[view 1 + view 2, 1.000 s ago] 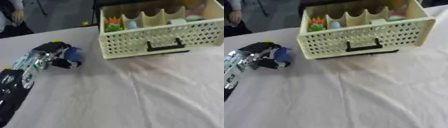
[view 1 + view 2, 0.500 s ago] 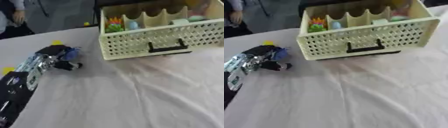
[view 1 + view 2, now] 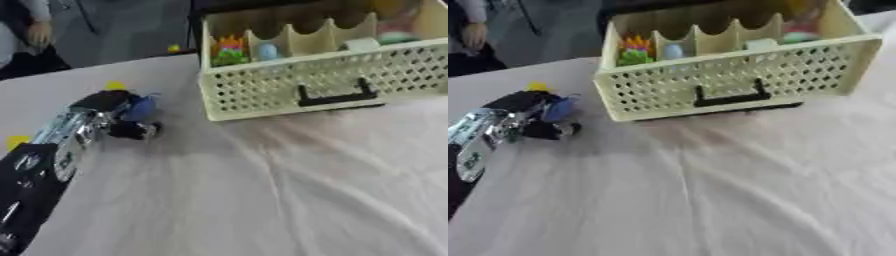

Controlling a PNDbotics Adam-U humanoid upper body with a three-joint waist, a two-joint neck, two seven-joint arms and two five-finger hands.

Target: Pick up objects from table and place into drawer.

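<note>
table: covered in pale cloth, matt, soft wrinkles and folds. drawer: cream plastic, perforated lattice front, smooth, slight sheen; dividers inside same plastic. handle: black, matt, plastic-looking. left hand: black matt casing with shiny silver metal parts on forearm. blue object in its fingers: smooth, material unclear.
</note>
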